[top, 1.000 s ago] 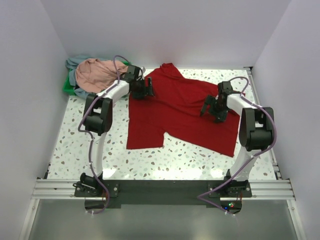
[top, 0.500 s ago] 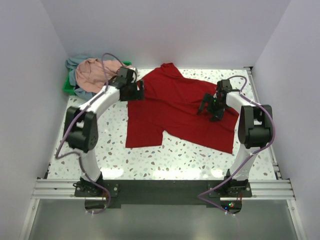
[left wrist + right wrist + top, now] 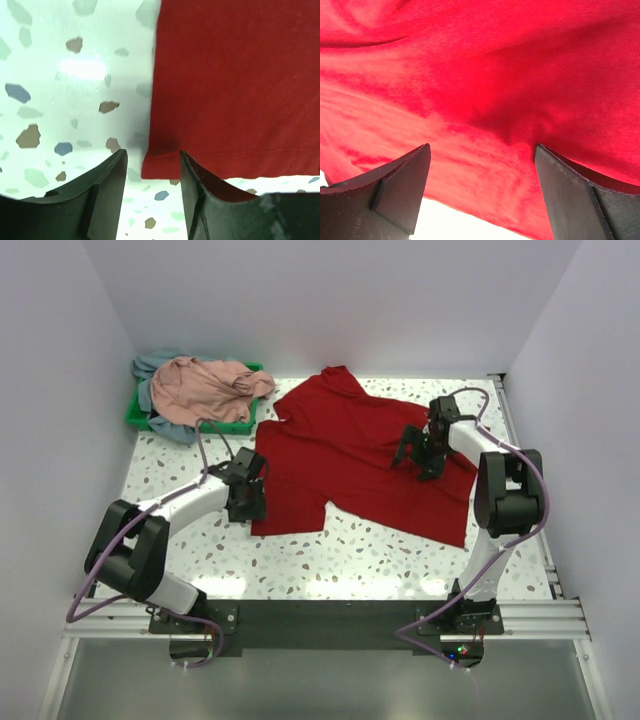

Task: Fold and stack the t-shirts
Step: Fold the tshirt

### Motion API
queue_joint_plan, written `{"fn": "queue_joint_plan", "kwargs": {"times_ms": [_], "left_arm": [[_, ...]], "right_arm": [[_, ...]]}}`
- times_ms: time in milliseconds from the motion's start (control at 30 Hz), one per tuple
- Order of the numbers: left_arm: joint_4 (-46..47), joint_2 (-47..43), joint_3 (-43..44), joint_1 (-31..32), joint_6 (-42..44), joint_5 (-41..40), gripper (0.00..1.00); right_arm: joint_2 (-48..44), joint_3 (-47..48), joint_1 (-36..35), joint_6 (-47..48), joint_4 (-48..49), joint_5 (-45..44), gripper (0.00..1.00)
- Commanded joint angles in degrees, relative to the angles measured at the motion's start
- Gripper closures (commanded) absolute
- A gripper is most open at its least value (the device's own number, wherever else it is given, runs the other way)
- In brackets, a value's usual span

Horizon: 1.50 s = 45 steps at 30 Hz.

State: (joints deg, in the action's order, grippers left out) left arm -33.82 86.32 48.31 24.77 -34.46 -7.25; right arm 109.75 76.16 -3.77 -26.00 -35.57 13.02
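**Red shirt spread flat; left gripper at its corner, right gripper over the cloth, both with jaws apart**

The red t-shirt point(image 3: 350, 455) lies open on the speckled table point(image 3: 180, 475), covering the middle and reaching toward 3 o'clock. Its farthest point sits at 12 o'clock, close to the back wall. Its near right corner hangs toward 4 o'clock, just beside the right arm's upright link. A notch in the near hem at 6 o'clock shows table between two flaps.

The left gripper point(image 3: 252, 502) is low at the shirt's 8 o'clock corner. In the left wrist view its fingers point(image 3: 112, 190) stand apart with a moderate gap. The hem corner lies in that gap, close against the right-hand finger, and no cloth is pinched. The stitched hem line runs toward 3 o'clock, and the side edge runs straight toward 12.

The right gripper point(image 3: 415, 464) rests over the cloth at about 2 o'clock of the shirt. Its jaws are spread wide and red fabric with soft creases fills the space between them. White table shows beyond the shirt's edge at 6 o'clock in that wrist view.

Bare table shows in a strip at 6 o'clock between the hem and the arm bases. More shows at 9 o'clock, where the left arm stretches across.

The pink t-shirt point(image 3: 205, 388) is heaped over the grey-blue t-shirt point(image 3: 150, 367) on the green tray point(image 3: 137, 418) in the 10 o'clock corner, apart from the red one.
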Motion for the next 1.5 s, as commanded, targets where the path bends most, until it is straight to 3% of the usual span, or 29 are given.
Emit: {"fn": "queue_joint_plan", "kwargs": {"times_ms": [0, 433, 567, 700, 767, 967, 1267, 1467], "left_arm": [[2.44, -3.44, -2.69, 0.01, -5.18, -0.05, 0.50], [6.92, -5.20, -9.46, 0.10, -6.85, 4.17, 0.58], [9.30, -3.02, -10.61, 0.01, -6.33, 6.01, 0.73], [10.36, -1.60, -10.61, 0.01, -6.32, 6.98, 0.95], [9.92, -2.30, -9.74, 0.01, -6.32, 6.81, 1.00], [8.95, -3.88, -3.95, -2.71, -4.04, 6.98, 1.00], [9.13, -1.77, 2.57, -12.81, 4.74, 12.43, 1.00], [9.74, -2.21, 2.58, -15.02, 7.82, 13.04, 1.00]], "right_arm": [[-2.53, 1.98, -1.06, 1.04, -1.61, 0.43, 0.13], [-5.60, -1.89, -1.50, 0.86, -1.25, -0.53, 0.13], [-6.74, -2.68, -1.59, 0.51, -1.25, -0.97, 0.13], [-8.33, -3.30, -1.59, 0.60, -2.22, -2.03, 0.13], [-9.81, -4.35, -1.59, 0.51, -2.92, -2.47, 0.13], [-16.65, -12.86, 0.69, -3.09, -3.10, -4.93, 0.12], [-29.67, -24.30, 6.14, -3.36, -7.75, -14.77, 0.12], [-37.76, -31.77, 8.25, -3.01, -9.95, -18.11, 0.14]]}}
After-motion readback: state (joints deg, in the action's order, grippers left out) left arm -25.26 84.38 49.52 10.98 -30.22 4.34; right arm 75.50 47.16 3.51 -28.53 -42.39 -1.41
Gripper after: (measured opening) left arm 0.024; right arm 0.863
